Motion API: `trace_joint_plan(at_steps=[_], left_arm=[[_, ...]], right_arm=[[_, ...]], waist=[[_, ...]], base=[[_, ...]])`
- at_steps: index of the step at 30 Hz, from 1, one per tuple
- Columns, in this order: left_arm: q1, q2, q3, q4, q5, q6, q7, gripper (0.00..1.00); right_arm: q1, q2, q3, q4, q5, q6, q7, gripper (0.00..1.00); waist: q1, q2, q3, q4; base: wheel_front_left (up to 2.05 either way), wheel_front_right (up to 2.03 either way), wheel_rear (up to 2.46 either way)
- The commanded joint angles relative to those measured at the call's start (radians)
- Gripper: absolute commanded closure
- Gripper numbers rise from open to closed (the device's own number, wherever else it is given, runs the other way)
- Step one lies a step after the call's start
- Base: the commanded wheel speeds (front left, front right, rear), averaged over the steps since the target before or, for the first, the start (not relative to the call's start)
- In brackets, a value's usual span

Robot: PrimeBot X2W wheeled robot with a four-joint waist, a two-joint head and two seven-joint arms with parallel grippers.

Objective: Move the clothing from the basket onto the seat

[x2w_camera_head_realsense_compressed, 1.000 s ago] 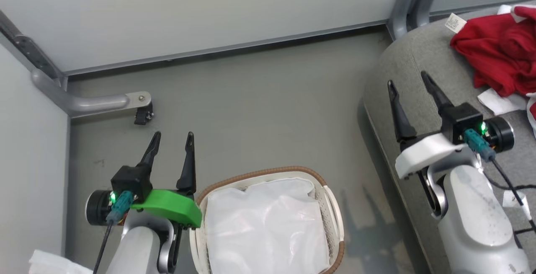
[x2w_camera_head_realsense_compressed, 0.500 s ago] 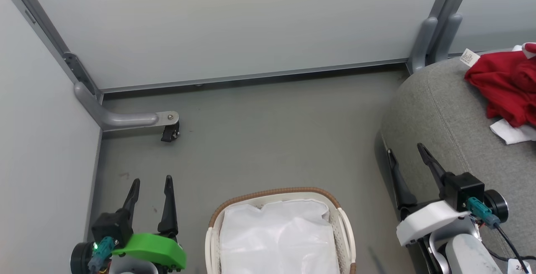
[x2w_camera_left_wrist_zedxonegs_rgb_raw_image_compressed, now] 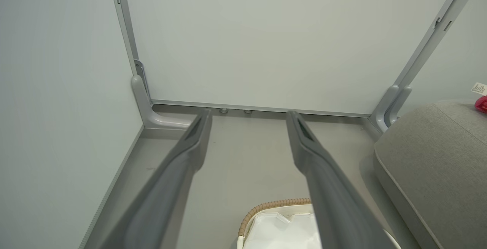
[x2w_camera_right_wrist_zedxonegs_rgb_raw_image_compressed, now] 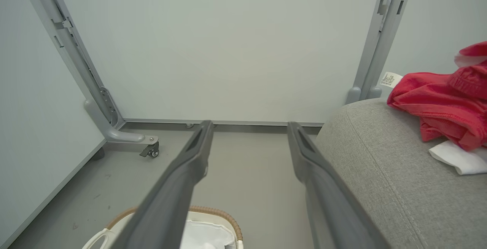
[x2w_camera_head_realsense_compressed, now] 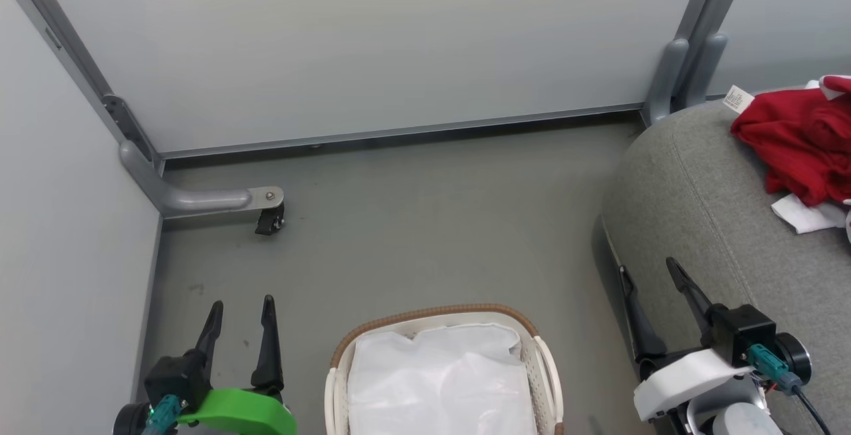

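The red clothing [x2w_camera_head_realsense_compressed: 801, 142] with white trim and a small white label lies on the grey seat [x2w_camera_head_realsense_compressed: 705, 209] at the right; the right wrist view shows the clothing [x2w_camera_right_wrist_zedxonegs_rgb_raw_image_compressed: 445, 108] on the seat [x2w_camera_right_wrist_zedxonegs_rgb_raw_image_compressed: 380, 173] too. The white basket [x2w_camera_head_realsense_compressed: 542, 368] with a brown rim stands on the floor at the bottom centre, holding a white liner cloth [x2w_camera_head_realsense_compressed: 439, 382]. My left gripper [x2w_camera_head_realsense_compressed: 241, 308] is open to the left of the basket, holding nothing. My right gripper [x2w_camera_head_realsense_compressed: 648, 272] is open at the seat's near edge, holding nothing.
Pale partition walls close off the back and left. A grey metal foot with a small black caster [x2w_camera_head_realsense_compressed: 269, 219] sticks out over the grey floor at the left. Grey upright posts [x2w_camera_head_realsense_compressed: 685, 69] stand in the back corner behind the seat.
The whole head view has shifted, so the camera has moved. Both grippers sit lower in the view than a second ago and remain open.
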State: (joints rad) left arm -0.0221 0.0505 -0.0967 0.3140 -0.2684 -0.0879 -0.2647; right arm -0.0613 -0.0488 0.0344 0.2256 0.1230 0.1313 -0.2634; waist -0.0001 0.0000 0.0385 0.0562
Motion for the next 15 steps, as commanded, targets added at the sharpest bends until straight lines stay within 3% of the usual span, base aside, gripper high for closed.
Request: trace_joint_plan(at_steps=[1, 14, 15], left_arm=[[0.014, 0.0, 0.001, -0.004, -0.006, 0.001, 0.001, 0.0], [0.006, 0.0, 0.004, 0.011, -0.018, 0.005, 0.001, 0.0], [0.0, 0.0, 0.001, 0.014, -0.021, 0.003, 0.0, 1.0]], right_arm=[[0.014, -0.003, 0.0, -0.003, 0.0, -0.001, -0.002, 0.0], [0.002, -0.003, -0.004, -0.003, 0.009, -0.001, -0.002, 0.0], [0.003, 0.0, -0.002, -0.001, 0.007, 0.0, 0.0, 1.0]], waist=[[0.0001, 0.0, 0.0, -0.001], [0.0001, 0.0, 0.0, -0.004], [0.0001, 0.0, 0.0, -0.004]], base=[[0.0, 0.0, 0.0], [0.0, 0.0, 0.0], [0.0, 0.0, 0.0]])
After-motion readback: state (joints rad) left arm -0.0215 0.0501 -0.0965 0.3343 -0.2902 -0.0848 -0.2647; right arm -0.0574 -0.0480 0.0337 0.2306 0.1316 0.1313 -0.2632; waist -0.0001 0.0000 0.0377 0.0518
